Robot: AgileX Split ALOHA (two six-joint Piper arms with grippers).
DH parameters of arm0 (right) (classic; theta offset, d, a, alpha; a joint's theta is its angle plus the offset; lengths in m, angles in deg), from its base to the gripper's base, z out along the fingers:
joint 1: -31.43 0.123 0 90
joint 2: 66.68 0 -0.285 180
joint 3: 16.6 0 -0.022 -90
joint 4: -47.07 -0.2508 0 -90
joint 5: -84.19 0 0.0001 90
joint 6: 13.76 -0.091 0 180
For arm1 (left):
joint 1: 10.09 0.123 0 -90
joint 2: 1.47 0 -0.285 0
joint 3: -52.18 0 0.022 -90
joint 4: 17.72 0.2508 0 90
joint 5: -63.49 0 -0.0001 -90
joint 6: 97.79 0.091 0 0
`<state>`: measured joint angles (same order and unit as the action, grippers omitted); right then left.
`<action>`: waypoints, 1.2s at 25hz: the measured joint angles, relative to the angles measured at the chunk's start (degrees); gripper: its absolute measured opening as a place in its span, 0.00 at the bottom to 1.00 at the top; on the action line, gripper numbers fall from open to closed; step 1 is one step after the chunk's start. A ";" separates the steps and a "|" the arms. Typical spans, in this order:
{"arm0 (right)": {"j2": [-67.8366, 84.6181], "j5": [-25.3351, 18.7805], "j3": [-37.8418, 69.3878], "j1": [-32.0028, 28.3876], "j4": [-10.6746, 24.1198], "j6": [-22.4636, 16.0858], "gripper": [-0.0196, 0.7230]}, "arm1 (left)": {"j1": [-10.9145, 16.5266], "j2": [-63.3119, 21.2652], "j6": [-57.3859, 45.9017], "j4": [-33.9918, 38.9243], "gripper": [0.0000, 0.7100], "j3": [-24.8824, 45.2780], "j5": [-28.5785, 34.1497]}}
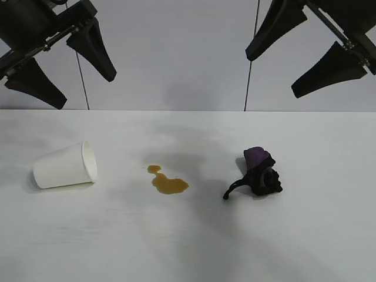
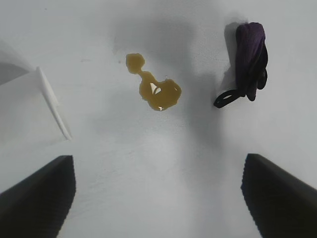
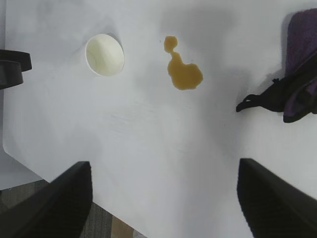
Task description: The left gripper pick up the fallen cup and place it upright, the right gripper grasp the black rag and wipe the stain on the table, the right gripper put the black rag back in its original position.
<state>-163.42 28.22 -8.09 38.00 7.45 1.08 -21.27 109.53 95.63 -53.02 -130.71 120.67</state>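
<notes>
Exterior view showed both grippers, left gripper [image 1: 61,63] and right gripper [image 1: 305,50], raised with fingers apart, leaving cup [image 1: 64,165] fallen, ready for pickup.

The left hand [image 1: 61,67] ends in two long matte black fingers, broad at the root and tapering to blunt tips, fixed to a black crossbar with small metal fittings. The right hand [image 1: 298,61] is built alike: two tapered matte black fingers on a black bar, a pale patch at its edge. Thin dark cables hang behind each.
</notes>
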 joint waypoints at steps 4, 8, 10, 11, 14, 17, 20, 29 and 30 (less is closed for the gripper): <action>0.00 0.00 0.00 0.00 0.00 0.00 0.78 | 0.00 0.00 0.00 -0.60 0.92 0.00 -0.06; 0.00 0.00 0.00 0.00 0.00 0.00 0.78 | 0.00 0.00 0.00 -0.64 0.92 0.00 0.32; 0.00 0.00 0.00 0.00 0.00 0.00 0.78 | 0.00 0.00 0.32 -0.64 0.92 -0.36 1.55; 0.00 0.00 0.00 0.00 0.00 0.00 0.78 | 0.00 0.00 1.23 -0.64 0.92 -0.97 2.63; 0.00 0.00 0.00 0.00 -0.07 0.00 0.78 | 0.32 0.00 7.49 -0.64 0.92 -4.26 7.25; 0.00 0.00 0.00 0.00 -0.07 0.00 0.78 | 0.45 0.00 17.77 -0.64 0.92 -8.22 11.46; 0.00 0.00 0.00 0.00 -0.07 0.00 0.78 | 0.45 0.00 30.69 0.22 0.92 -9.75 12.16; 0.00 0.00 0.00 0.00 -0.07 0.00 0.78 | 0.45 0.00 52.69 10.95 0.92 -10.01 12.89; 0.00 0.00 0.00 0.00 -0.07 0.00 0.78 | 0.45 0.00 54.11 12.17 0.92 -10.01 12.89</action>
<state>-163.42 28.22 -8.09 38.00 7.38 1.08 -20.81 109.53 149.75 -40.86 -140.72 133.56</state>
